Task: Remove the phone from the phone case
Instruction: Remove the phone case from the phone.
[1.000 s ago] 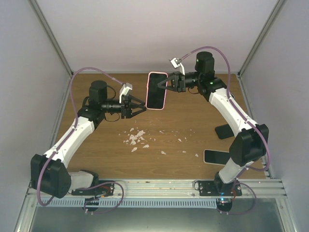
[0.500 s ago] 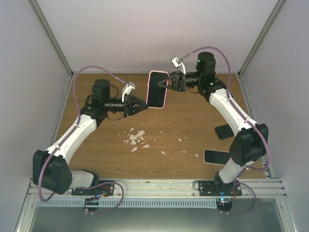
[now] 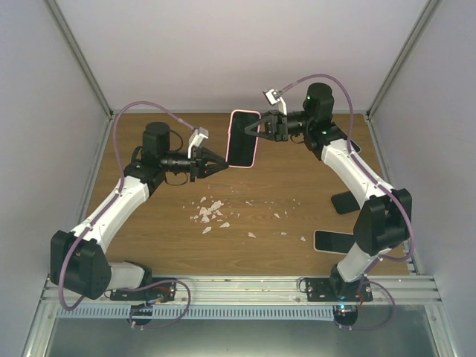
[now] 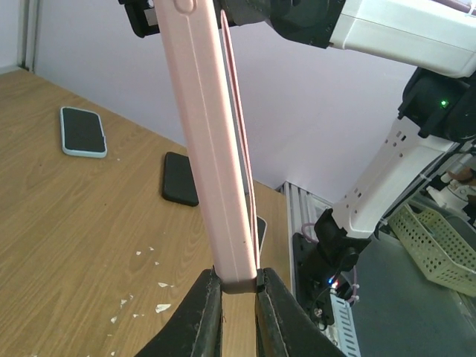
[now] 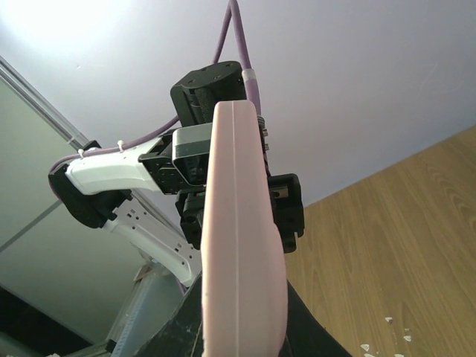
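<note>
The left claw (image 3: 221, 161) is now clenched on the case (image 4: 216, 149). Its wrist view shows the two dark fingers (image 4: 202, 316) pinching the lower end of the pink slab, one on each face. A second ago this claw hung spread and apart from the phone (image 3: 239, 141). Half a second ago it was nearer, and now it has reached the lower left edge and closed. The right claw (image 3: 253, 130) has kept its hold throughout and grasps the opposite, upper right edge; in its own wrist view the pink edge runs up from between its fingers. The phone has barely shifted. It is held in the air over the far middle of the surface (image 3: 282, 178), touching nothing but the two claws.

In my judgement this ends the approach. With both ends gripped, the arms are set to bend or peel the case away, and the phone is not yet out.

The phone stands roughly on end, its dark screen turned toward the top camera, with a pale pink rim all round it. Edge-on from the left wrist, the case is smooth, with a long seam and what looks like a raised side button near the top. A thin pink line stands a little off one face; I cannot tell whether that is the lip lifting. Pale crumbs (image 3: 210, 212) lie scattered on the surface below, well apart.
</note>
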